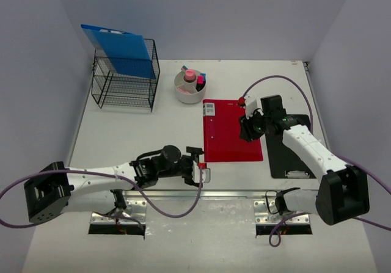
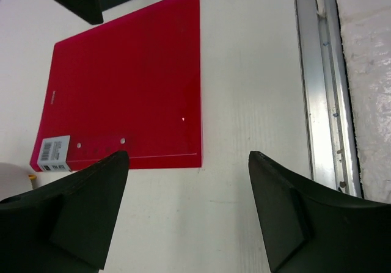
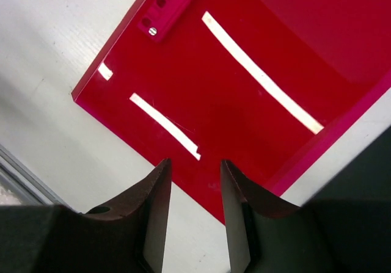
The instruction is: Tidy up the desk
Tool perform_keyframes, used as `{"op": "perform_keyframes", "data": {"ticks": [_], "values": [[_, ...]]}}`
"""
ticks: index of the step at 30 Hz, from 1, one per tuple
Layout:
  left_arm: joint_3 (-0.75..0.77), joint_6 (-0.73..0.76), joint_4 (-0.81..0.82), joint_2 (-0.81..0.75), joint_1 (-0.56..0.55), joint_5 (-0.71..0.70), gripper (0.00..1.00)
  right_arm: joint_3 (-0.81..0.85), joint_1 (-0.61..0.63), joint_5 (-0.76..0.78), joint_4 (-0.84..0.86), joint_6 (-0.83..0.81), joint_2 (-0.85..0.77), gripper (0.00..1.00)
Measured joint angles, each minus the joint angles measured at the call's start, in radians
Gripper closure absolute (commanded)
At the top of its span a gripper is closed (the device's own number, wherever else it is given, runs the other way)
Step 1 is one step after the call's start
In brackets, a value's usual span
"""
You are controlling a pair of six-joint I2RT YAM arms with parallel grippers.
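**Lining up a grip on the red folder (image 1: 232,131), which lies flat in the middle of the desk (image 1: 171,132).**
The right gripper (image 3: 194,166) is at the folder's right edge, fingers narrowly apart and holding nothing. The left gripper (image 2: 188,157) is just off the folder's front-left corner, fingers wide apart and empty. I judge it best to pinch one edge squarely before lifting toward the wire basket (image 1: 125,80), behind and left of the folder.

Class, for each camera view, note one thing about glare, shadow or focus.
Right wrist: bright white glare streaks across the red folder. Left wrist: the left tool looks soft-edged, the folder sharper. Top external: even light, only faint shadows on the desk.
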Motion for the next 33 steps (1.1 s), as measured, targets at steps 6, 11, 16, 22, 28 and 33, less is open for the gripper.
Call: {"op": "perform_keyframes", "data": {"ticks": [6, 11, 16, 22, 28, 33], "values": [[-0.057, 0.11, 0.068, 0.118, -0.164, -0.26, 0.28, 0.007, -0.063, -0.034, -0.003, 0.078, 0.052, 0.61], [-0.006, 0.142, 0.096, 0.245, -0.183, -0.414, 0.3, 0.007, -0.086, -0.064, 0.0, 0.111, 0.053, 0.6], [0.071, 0.139, 0.146, 0.366, -0.206, -0.523, 0.39, 0.007, -0.124, -0.092, 0.004, 0.146, 0.056, 0.6], [0.154, 0.111, 0.187, 0.502, -0.225, -0.6, 0.43, 0.007, -0.178, -0.122, 0.004, 0.17, 0.071, 0.6], [0.172, 0.104, 0.214, 0.553, -0.249, -0.634, 0.46, 0.01, -0.192, -0.141, 0.004, 0.18, 0.077, 0.6], [0.193, 0.102, 0.229, 0.604, -0.252, -0.65, 0.48, 0.017, -0.202, -0.148, 0.004, 0.184, 0.084, 0.61]]}}
